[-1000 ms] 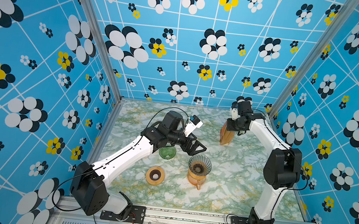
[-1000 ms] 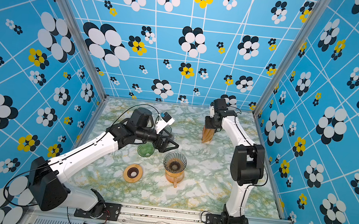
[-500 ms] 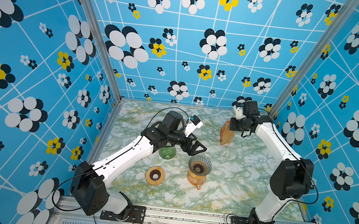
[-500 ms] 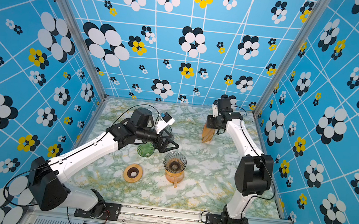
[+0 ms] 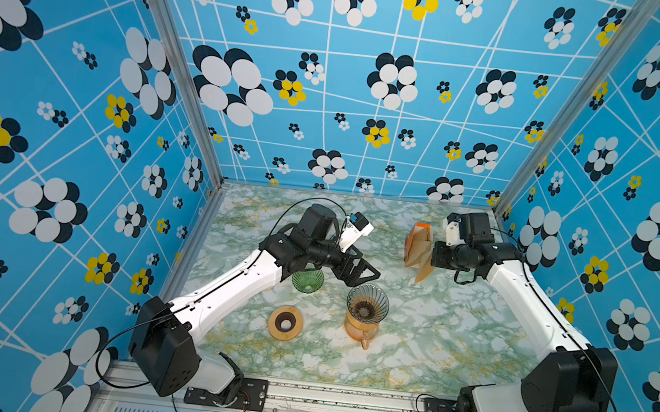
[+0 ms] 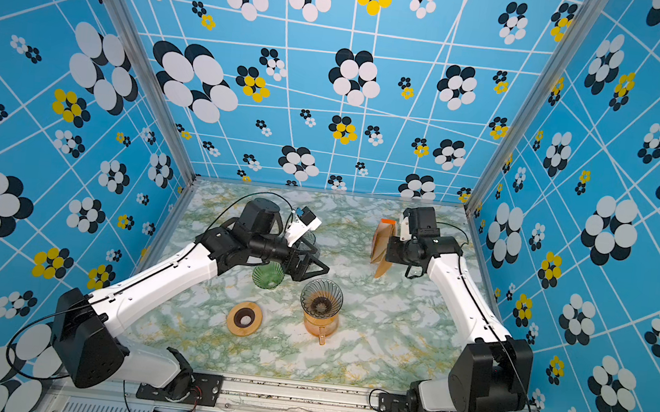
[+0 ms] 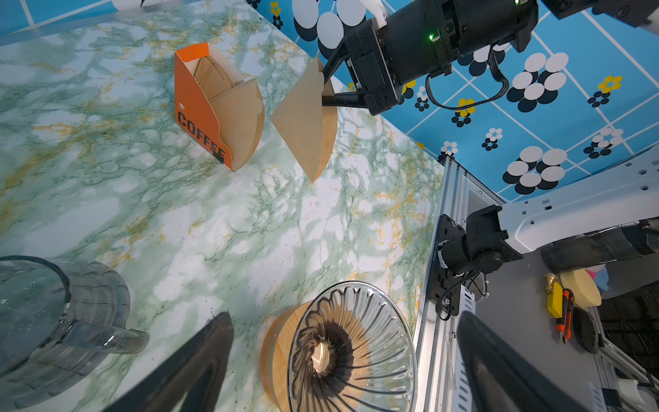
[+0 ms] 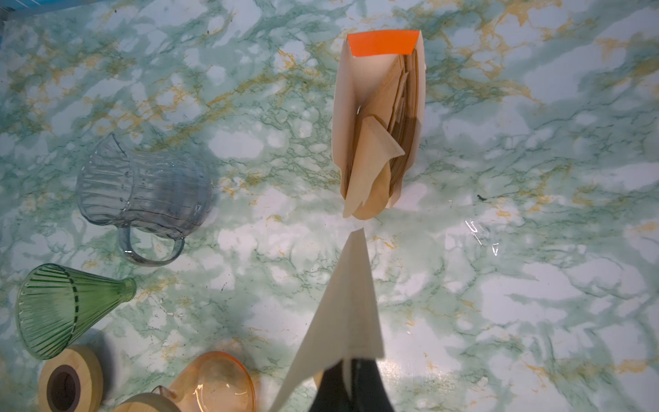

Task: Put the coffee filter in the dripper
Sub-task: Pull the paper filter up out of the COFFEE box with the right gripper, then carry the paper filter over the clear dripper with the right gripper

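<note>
The dripper [image 5: 367, 303], a clear ribbed glass cone with a wooden collar, stands on an amber carafe [image 5: 361, 332] mid-table; it appears in both top views [image 6: 321, 298]. My left gripper [image 5: 369, 276] hovers just behind it, open, with the dripper [image 7: 353, 349] lying between its fingers [image 7: 199, 364] in the left wrist view. My right gripper [image 5: 430, 256] is shut on a brown coffee filter [image 5: 424, 268], held above the table just beside the orange filter box [image 5: 416, 241]. The filter [image 8: 346, 303] hangs point-outward from the shut jaws.
A green glass dripper [image 5: 307, 280] lies by the left arm. A wooden ring [image 5: 285, 322] lies in front of it. A clear glass pitcher [image 8: 142, 192] stands behind them. The filter box [image 8: 378, 117] holds several more filters. Blue patterned walls enclose three sides.
My right gripper has drawn back to the right with the filter, clear of the box, and that arm's elbow has swung outward. The left arm has not moved.
</note>
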Controlling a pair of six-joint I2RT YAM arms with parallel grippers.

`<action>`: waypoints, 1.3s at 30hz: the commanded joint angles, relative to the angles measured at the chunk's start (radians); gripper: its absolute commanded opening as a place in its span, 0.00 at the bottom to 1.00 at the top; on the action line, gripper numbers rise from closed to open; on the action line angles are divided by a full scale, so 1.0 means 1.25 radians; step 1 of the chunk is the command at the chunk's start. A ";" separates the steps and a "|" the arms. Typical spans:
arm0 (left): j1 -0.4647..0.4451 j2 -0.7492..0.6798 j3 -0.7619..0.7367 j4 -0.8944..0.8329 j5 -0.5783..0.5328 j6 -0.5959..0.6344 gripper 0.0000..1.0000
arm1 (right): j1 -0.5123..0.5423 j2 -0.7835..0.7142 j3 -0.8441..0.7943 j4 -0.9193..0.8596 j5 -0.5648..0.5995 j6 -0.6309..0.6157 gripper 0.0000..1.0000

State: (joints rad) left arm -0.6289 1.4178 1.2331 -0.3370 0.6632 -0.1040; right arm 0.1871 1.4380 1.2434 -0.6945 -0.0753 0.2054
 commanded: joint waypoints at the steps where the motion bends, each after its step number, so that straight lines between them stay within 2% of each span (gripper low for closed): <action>1: -0.002 -0.009 0.023 -0.013 0.017 0.005 0.99 | -0.003 0.000 -0.011 -0.028 0.052 0.033 0.03; 5: -0.002 -0.009 0.022 -0.015 0.016 0.008 0.99 | -0.005 0.034 0.025 -0.046 0.114 0.067 0.03; 12: -0.003 -0.011 0.023 -0.021 0.011 0.014 0.99 | -0.005 0.140 0.131 -0.033 0.079 0.086 0.02; 20: -0.003 -0.017 0.024 -0.024 0.007 0.018 0.99 | -0.005 0.275 0.300 -0.076 0.146 0.113 0.02; 24: -0.002 -0.021 0.024 -0.027 0.004 0.020 0.99 | -0.005 0.320 0.365 -0.097 0.142 0.112 0.01; 32: -0.003 -0.024 0.025 -0.032 -0.001 0.022 0.99 | -0.005 0.320 0.385 -0.107 0.123 0.092 0.01; 39: 0.007 -0.028 0.034 -0.030 0.003 -0.007 0.99 | -0.003 0.194 0.294 -0.106 0.033 0.070 0.02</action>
State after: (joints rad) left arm -0.6281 1.4109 1.2346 -0.3634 0.6624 -0.1043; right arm 0.1864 1.7813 1.6459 -0.8024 0.0322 0.3218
